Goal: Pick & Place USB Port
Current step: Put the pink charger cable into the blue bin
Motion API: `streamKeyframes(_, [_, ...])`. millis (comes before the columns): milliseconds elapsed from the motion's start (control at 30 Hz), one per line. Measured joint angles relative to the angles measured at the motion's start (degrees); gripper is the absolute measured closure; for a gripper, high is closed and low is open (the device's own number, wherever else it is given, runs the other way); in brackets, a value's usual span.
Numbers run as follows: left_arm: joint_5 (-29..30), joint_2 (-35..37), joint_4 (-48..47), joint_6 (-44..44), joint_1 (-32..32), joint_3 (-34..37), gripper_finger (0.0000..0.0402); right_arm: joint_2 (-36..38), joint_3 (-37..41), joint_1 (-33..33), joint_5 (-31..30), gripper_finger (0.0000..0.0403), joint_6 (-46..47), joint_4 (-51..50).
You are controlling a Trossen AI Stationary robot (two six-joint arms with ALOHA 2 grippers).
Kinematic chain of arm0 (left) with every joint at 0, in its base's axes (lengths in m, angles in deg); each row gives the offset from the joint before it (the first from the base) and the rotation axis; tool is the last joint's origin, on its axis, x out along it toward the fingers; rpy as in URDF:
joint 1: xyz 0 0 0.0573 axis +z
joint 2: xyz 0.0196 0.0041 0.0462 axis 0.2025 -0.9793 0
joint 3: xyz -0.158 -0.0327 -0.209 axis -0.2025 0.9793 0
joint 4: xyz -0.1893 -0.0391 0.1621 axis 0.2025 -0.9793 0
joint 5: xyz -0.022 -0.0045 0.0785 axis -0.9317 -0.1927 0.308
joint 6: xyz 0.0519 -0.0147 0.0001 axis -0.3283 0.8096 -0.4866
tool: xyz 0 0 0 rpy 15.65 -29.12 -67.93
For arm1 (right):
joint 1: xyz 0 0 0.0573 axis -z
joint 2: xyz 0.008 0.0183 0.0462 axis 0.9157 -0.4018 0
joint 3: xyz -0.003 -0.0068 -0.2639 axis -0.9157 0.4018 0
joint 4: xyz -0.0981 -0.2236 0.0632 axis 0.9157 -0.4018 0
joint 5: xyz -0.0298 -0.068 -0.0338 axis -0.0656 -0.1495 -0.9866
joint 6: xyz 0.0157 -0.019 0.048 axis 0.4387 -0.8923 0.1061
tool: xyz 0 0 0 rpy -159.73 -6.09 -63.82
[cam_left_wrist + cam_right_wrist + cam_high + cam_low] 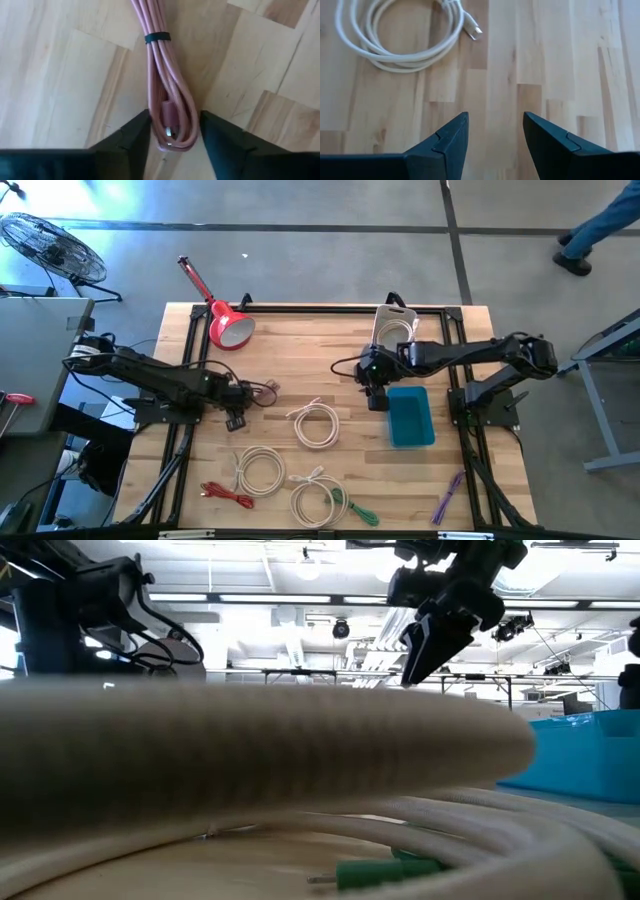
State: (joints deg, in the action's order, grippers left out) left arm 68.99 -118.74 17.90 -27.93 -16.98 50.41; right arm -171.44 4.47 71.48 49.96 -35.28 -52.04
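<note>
A pink USB cable bundle point(165, 85), tied with a black band point(158, 37), lies flat on the wooden table point(300, 360) at the left. My left gripper point(175, 135) points down over it, open, with one finger on each side of the bundle's looped end, where a plug point(169, 117) shows. In the high view that gripper point(245, 393) sits beside the cable point(265, 388). My right gripper point(375, 395) hangs open above bare wood next to a blue bin point(410, 418), with nothing between its fingers point(495, 130). My left gripper's fingers point(135, 137) flank the looped end point(172, 145) of the pink bundle from above, across the strands. Whether they touch the strands, I cannot tell. The bundle lies flat on the table.
A white coiled cable point(317, 423) lies mid-table, also in the right wrist view point(400, 35). More coils point(258, 472), a white-and-green one point(322, 502), a red cable point(228, 495) and a purple one point(447, 497) lie near the front. A red lamp point(228, 328) is at the back left.
</note>
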Motion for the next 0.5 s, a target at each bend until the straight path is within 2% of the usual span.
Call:
streamKeyframes(167, [-0.85, 0.02, 0.88, -8.42, 0.00, 0.42, 0.0363, 0.00, 0.00, -2.19, 0.00, 0.0222, -0.13, 0.65])
streamKeyframes(333, [0.44, -0.01, 1.53, -10.08, -0.04, 0.44, 0.0363, 0.00, 0.00, -4.89, -0.02, 0.0222, -0.13, 1.87])
streamKeyframes(500, [7.29, -0.17, 1.74, -13.07, 0.02, -2.28, 0.0363, 0.00, 0.00, -8.49, -0.12, 0.0222, -2.08, 4.89])
